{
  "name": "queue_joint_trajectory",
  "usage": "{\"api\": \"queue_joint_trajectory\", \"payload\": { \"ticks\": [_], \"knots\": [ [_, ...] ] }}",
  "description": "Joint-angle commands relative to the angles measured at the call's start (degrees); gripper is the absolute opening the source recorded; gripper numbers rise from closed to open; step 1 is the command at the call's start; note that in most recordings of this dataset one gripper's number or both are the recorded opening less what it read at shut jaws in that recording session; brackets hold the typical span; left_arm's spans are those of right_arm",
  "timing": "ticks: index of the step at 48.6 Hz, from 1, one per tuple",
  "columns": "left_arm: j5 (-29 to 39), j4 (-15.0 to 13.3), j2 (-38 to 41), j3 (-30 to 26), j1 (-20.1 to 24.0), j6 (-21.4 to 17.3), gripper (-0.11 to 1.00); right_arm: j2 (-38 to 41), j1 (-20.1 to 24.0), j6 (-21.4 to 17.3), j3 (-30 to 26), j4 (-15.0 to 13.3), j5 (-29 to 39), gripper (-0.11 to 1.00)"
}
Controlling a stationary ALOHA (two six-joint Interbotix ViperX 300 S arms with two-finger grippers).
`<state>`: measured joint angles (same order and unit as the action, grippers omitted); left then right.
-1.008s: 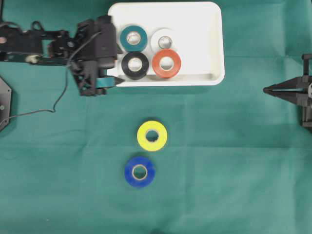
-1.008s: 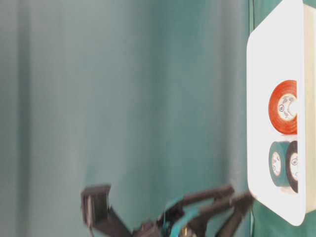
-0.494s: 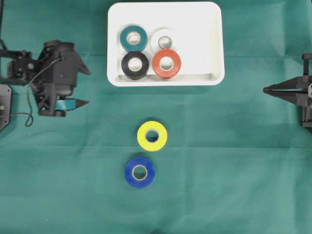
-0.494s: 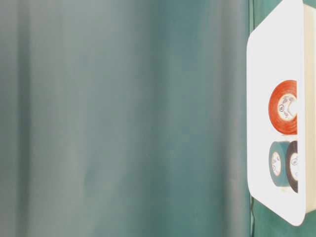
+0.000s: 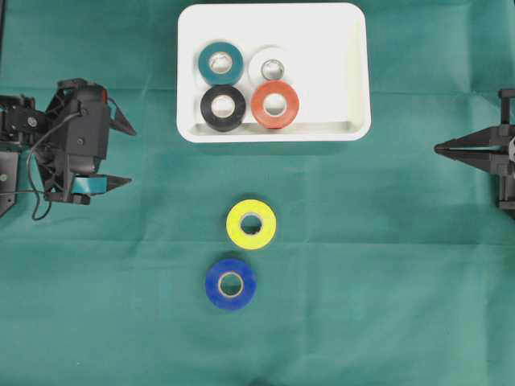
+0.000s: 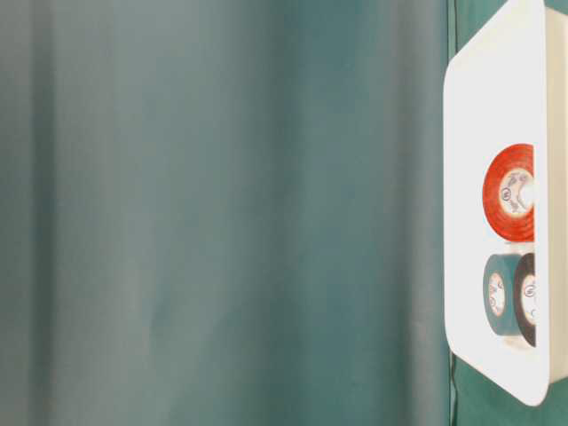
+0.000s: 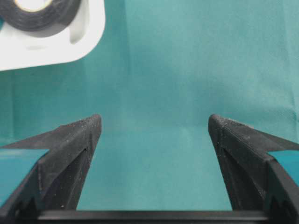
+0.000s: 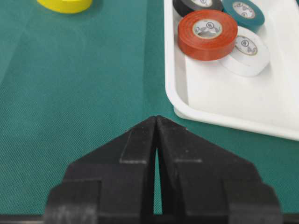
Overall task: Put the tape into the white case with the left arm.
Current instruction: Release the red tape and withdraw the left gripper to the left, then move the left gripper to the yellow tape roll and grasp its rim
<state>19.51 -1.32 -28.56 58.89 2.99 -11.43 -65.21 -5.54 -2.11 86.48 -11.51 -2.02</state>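
tape rolls show round core labels, print unreadable.

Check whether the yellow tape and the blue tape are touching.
Apart. The overhead view shows a strip of green cloth between the yellow tape and the blue tape.

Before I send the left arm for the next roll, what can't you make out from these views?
- Blue tape: shows only in the overhead view.
- Yellow tape: cut by the right wrist view's top edge.
- Black tape: cut by the left wrist view's top edge.
- White tape: partly under the orange tape.
- Table-level view: right edge crops the white case; neither arm shows.
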Motion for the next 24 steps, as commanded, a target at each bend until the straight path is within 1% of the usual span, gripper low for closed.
{"api": "queue_joint_trajectory", "payload": {
  "ticks": [1, 9, 24],
  "knots": [
    [-0.18, 0.0, 0.97, -2.11, -1.32, -0.18, 0.93, 0.35, -0.18, -0.09, -0.62, -0.09, -0.62, -0.09],
    [-0.18, 0.0, 2.64, -2.99, -2.99, -0.44, 0.93, 0.35, -0.09, -0.09, -0.62, -0.09, -0.62, -0.09],
    [1.05, 0.09, 2.64, -3.08, -5.45, -0.18, 0.93, 0.35, -0.18, -0.09, -0.62, -0.09, -0.62, -0.09]
  ]
}}
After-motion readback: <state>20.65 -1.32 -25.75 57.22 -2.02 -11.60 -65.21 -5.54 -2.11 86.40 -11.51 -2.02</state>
